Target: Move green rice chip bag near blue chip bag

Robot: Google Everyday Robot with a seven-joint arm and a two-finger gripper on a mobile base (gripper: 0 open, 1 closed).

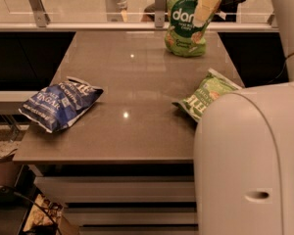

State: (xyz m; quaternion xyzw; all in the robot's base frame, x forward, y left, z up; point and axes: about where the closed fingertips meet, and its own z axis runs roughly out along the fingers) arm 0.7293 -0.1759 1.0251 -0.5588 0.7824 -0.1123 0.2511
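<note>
Right now my gripper is at the far edge of the table, at the top of my view, and it overlaps the upper right part of the green rice chip bag. I cannot tell whether the gripper is open or closed. It seems to rest against the bag's front, though it may only hang before it.

The bag stands upright directly behind and below the gripper. Its dark round patch with white lettering is partly covered by the gripper.

Nearer to me than the gripper, and slightly to its right, a lighter green flat bag lies on the table. Its near end is hidden behind the arm's large white housing, which fills the lower right of the view.

The blue chip bag lies flat and crinkled far to the gripper's left and nearer to me, close by the table's left edge. It is well apart from both green bags.

Beyond the gripper, past the table's far edge, runs a glass railing with metal posts.
</note>
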